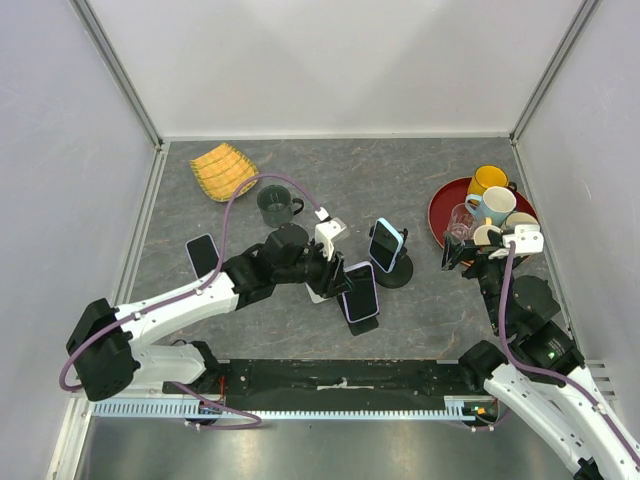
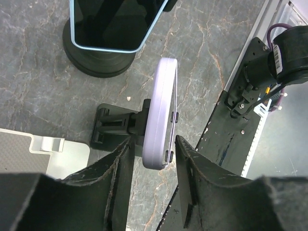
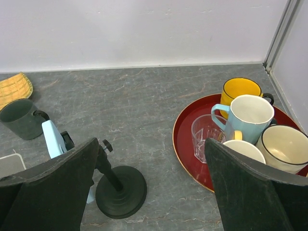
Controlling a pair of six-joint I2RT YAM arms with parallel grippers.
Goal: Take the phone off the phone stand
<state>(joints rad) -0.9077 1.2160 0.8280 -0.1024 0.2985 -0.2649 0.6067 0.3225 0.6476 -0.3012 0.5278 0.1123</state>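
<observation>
A lavender phone [image 1: 359, 291] stands upright on a small black phone stand [image 1: 363, 324] at mid-table. In the left wrist view the phone [image 2: 161, 113] is edge-on, clipped to the stand's arm [image 2: 115, 124]. My left gripper [image 2: 153, 166] is open and straddles the phone's near end, with a small gap at each finger [image 2: 192, 166]. It also shows in the top view [image 1: 338, 278]. A light blue phone [image 1: 385, 244] sits on a round-based stand [image 1: 396, 272] just behind. My right gripper [image 1: 468, 250] is open and empty beside the red tray.
A red tray [image 1: 440, 205] at the back right holds mugs and a glass [image 3: 204, 134]. A dark green mug [image 1: 277, 206] and a yellow woven basket [image 1: 223, 169] stand at the back left. A black phone [image 1: 202, 255] lies flat at the left. A white block [image 2: 43, 149] sits beside the stand.
</observation>
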